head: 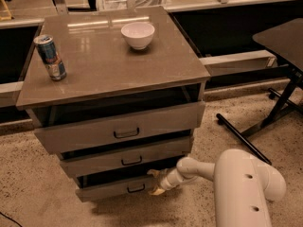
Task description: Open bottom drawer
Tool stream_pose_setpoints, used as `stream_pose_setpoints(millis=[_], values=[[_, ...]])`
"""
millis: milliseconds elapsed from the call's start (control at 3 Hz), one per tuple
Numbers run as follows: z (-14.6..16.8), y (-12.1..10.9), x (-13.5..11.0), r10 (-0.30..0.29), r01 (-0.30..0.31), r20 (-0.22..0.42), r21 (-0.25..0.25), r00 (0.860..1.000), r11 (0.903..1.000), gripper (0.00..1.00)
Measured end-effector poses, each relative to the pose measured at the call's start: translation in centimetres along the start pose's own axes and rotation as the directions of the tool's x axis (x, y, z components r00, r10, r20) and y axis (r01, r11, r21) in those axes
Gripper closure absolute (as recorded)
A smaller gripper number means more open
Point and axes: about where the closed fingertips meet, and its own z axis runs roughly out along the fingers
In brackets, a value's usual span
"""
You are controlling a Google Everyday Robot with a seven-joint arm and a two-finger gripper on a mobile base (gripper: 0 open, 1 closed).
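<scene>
The bottom drawer (111, 187) is the slimmest grey-brown front of three, low on the cabinet, with a small black bracket handle (136, 188). It stands pulled out a little, with a dark gap above its front. My gripper (155, 182) sits at the drawer's right end, just right of the handle. One pale finger (154, 173) is above the front's top edge and another (156, 191) is in front of it. My white arm (236, 183) reaches in from the lower right.
The middle drawer (128, 156) and the top drawer (120, 126) also stand slightly out. On the cabinet top (109, 65) are a drinks can (50, 57) and a white bowl (138, 35). A black table leg (246, 138) lies on the speckled floor to the right.
</scene>
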Motion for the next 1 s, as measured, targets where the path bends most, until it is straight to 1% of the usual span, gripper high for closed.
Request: stream_pose_setpoints(millis=[333,667,1000], values=[[0.18,-0.06,-0.12,-0.001,0.001,-0.008,-0.006,1.000,1.0000,0.53],[-0.13,-0.37,-0.42,-0.001,0.001,-0.008,-0.007,1.000,1.0000,0.53],[-0.17,-0.46,-0.46,-0.001,0.001,-0.008,-0.007,1.000,1.0000,0.47]])
